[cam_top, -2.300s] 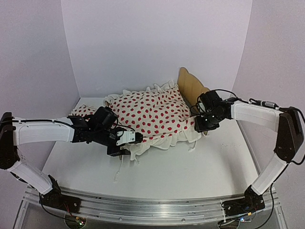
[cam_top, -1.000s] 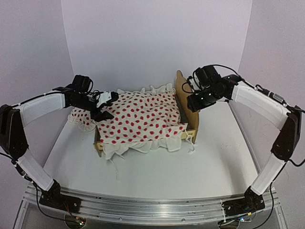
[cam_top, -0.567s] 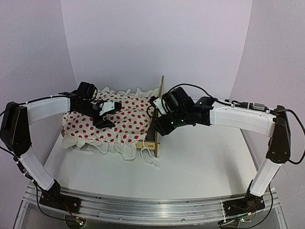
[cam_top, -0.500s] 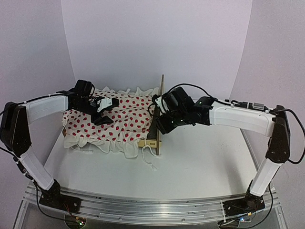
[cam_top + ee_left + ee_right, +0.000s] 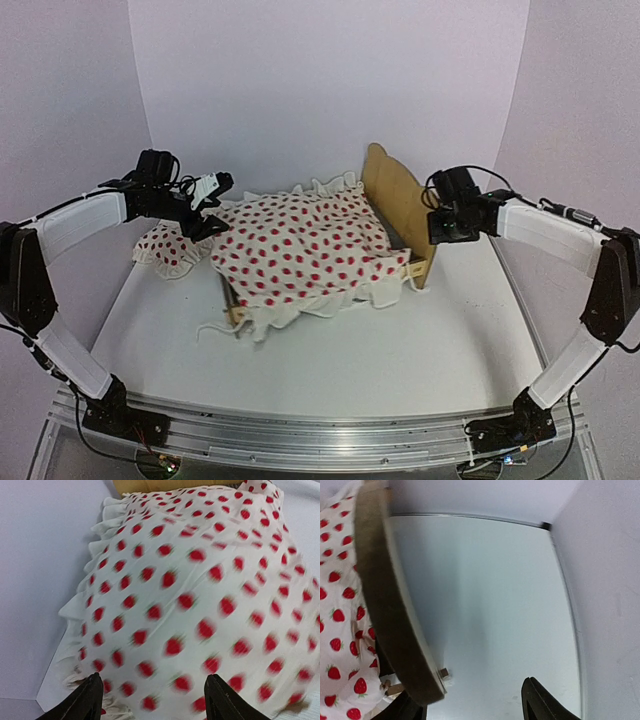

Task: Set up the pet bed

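– Where is the pet bed (image 5: pixel 395 215) seen?
– It is placed on the far half of the table (image 5: pixel 400 370), about midway between the left and right edges. Its long axis is laid on a diagonal. The headboard (image 5: pixel 390 605) stands upright at the end turned to the far right corner, and the foot end is pointed to the near left corner.
– What is laid on it?
– The frame is covered almost wholly by the blanket (image 5: pixel 305 245). The pillow (image 5: pixel 165 250) is found beside the bed, toward the left edge.
– How is the left gripper (image 5: pixel 152 680) held?
– Its fingers (image 5: pixel 90 700) are spread wide and nothing is held between them. In the blurred wrist view only dotted cloth is seen under the gap. Contact cannot be told.
– And the right gripper (image 5: pixel 467 690)?
– Its fingers (image 5: pixel 540 705) are spread wide too, and bare table is seen in the gap. It is kept just beside the outer face of the headboard, on the side of the right edge. One finger is seen close under the headboard's rim, but whether it is touched cannot be told.
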Robot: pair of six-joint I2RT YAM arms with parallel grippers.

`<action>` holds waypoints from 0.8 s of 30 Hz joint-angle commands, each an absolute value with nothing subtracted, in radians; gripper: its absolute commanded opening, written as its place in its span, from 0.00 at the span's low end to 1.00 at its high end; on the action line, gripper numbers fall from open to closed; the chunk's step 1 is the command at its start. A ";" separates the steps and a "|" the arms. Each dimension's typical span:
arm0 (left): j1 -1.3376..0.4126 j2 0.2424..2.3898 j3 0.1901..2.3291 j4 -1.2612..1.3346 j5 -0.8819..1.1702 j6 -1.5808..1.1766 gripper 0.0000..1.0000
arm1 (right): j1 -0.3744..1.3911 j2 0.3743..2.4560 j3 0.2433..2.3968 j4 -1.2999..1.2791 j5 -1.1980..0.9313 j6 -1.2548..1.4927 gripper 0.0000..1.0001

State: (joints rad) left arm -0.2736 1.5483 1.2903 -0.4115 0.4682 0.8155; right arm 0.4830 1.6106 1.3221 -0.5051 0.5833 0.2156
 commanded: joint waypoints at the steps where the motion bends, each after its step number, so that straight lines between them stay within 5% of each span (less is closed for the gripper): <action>1: -0.261 1.508 1.291 -0.362 0.462 0.782 0.72 | 0.364 1.518 1.309 -0.630 0.542 0.082 0.68; 6: -0.255 1.507 1.273 -0.368 0.487 0.819 0.73 | 0.360 1.453 1.331 -0.661 0.286 -0.054 0.76; 11: -0.256 1.517 1.261 -0.389 0.566 0.922 0.74 | 0.360 1.369 1.368 -0.690 0.408 -0.039 0.79; 20: -0.401 1.657 1.279 -0.402 0.661 1.356 0.77 | 0.361 1.310 1.310 -0.718 0.199 0.181 0.73; 24: -0.447 1.808 1.388 -0.429 0.677 1.446 0.69 | 0.361 1.367 1.263 -0.722 0.109 0.261 0.72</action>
State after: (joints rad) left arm -0.4100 1.6815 1.2790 -0.3995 0.6331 1.2686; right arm 0.3612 1.3095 1.3154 -0.6984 0.2518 0.1370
